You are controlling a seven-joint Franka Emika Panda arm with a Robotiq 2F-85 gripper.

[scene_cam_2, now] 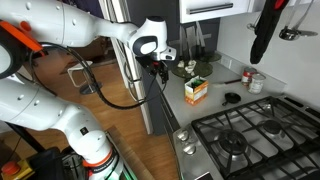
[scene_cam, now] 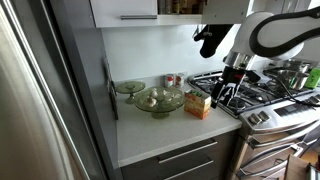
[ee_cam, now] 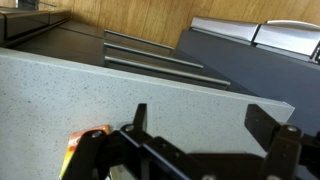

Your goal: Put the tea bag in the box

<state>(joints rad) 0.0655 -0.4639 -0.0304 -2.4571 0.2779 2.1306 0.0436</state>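
The box (scene_cam: 198,105) is a small yellow-orange carton standing on the white counter, next to the stove; it also shows in an exterior view (scene_cam_2: 196,91). In the wrist view only its orange edge (ee_cam: 85,148) shows at the bottom left. My gripper (ee_cam: 200,125) is open, with nothing but bare counter between its fingers. In both exterior views it (scene_cam: 228,93) (scene_cam_2: 160,68) hangs above the counter, beside the box. I cannot make out a tea bag in any view.
Two green-tinted glass bowls (scene_cam: 158,99) (scene_cam: 129,87) stand on the counter (scene_cam: 160,130) behind the box. A gas stove (scene_cam: 262,95) adjoins the counter. Two small cans (scene_cam_2: 257,82) and a dark round object (scene_cam_2: 232,98) sit near the wall. A fridge (scene_cam: 40,100) stands at the counter's end.
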